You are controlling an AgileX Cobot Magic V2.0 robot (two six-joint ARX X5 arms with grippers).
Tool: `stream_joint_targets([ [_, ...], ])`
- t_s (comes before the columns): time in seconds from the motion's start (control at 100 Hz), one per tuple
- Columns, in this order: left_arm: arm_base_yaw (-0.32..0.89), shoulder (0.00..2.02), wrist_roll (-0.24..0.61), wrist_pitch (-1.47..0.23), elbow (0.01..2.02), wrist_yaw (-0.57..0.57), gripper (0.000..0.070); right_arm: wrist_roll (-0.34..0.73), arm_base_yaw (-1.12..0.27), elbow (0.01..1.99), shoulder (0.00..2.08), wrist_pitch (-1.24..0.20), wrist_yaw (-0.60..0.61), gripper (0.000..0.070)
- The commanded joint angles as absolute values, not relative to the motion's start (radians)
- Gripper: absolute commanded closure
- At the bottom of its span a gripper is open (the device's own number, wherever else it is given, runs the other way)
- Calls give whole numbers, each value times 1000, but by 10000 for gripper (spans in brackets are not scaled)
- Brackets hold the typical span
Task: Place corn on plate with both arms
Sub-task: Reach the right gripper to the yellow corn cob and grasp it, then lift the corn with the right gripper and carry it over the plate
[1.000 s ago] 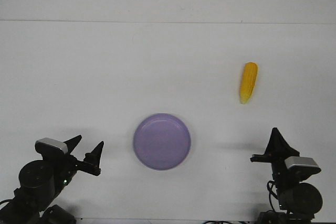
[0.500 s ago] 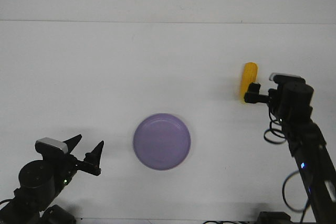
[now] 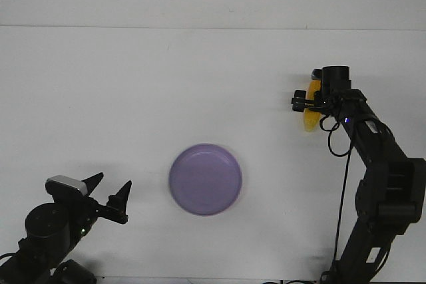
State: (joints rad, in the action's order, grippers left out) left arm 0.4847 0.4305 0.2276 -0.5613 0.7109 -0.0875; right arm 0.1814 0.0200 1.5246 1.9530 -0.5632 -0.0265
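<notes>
The yellow-orange corn (image 3: 309, 122) lies on the white table at the right, its pointed end towards me. My right gripper (image 3: 311, 103) hangs at a slant over it and hides part of it. One black finger (image 3: 297, 102) shows left of the cob, so the jaws stand apart around it. The lavender plate (image 3: 205, 179) sits empty near the front centre, well left of the corn. My left gripper (image 3: 108, 191) is open and empty at the front left, well above the table, pointing right towards the plate.
The white table (image 3: 133, 84) ends at a far edge along the top of the view. The right arm's links and cable (image 3: 373, 157) stretch from the front right corner up to the corn.
My right arm has swung from the front right corner out to the corn and now sits over it. The corn, the plate and the left arm have not moved.
</notes>
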Motion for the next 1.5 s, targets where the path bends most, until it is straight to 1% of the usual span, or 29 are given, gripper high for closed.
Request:
stream_joint_targets([
  [0.0, 488, 430, 229, -558, 716, -89, 197, 199, 21, 1560, 1990, -557, -35, 139],
  [0.08, 488, 430, 229, -561, 716, -89, 197, 205, 21, 1563, 2008, -555, -38, 212],
  [0.16, 488, 430, 229, -562, 716, -89, 197, 206, 21, 1563, 2012, -555, -52, 359],
  [0.2, 488, 430, 229, -561, 716, -89, 197, 206, 21, 1563, 2012, -554, -52, 411],
  [0.25, 488, 430, 229, -561, 716, -89, 197, 207, 21, 1563, 2012, -555, -51, 452],
  [0.37, 488, 430, 229, -559, 716, -89, 197, 213, 21, 1563, 2011, -558, -49, 494],
  [0.51, 488, 430, 229, -560, 716, -89, 197, 212, 21, 1563, 1983, -589, -38, 496],
  [0.63, 488, 430, 228, -559, 716, -89, 197, 194, 21, 1563, 1912, -609, -12, 497],
  [0.78, 488, 430, 228, -560, 716, -89, 197, 135, 8, 1563, 1759, -652, 39, 497],
  [0.93, 488, 430, 228, -560, 716, -89, 197, 75, -59, 1563, 1581, -726, 70, 497],
  [1.02, 488, 430, 228, -559, 716, -89, 197, 75, -135, 1545, 1478, -756, 118, 497],
  [1.11, 488, 430, 228, -559, 716, -89, 197, 75, -231, 1501, 1387, -761, 128, 497],
  [1.24, 488, 430, 228, -559, 716, -89, 197, 89, -434, 1402, 1322, -744, 123, 497],
  [1.33, 488, 430, 228, -558, 716, -89, 197, 119, -570, 1317, 1322, -704, 105, 497],
  [1.49, 489, 430, 228, -559, 716, -89, 197, 167, -763, 1164, 1360, -559, 68, 497],
])
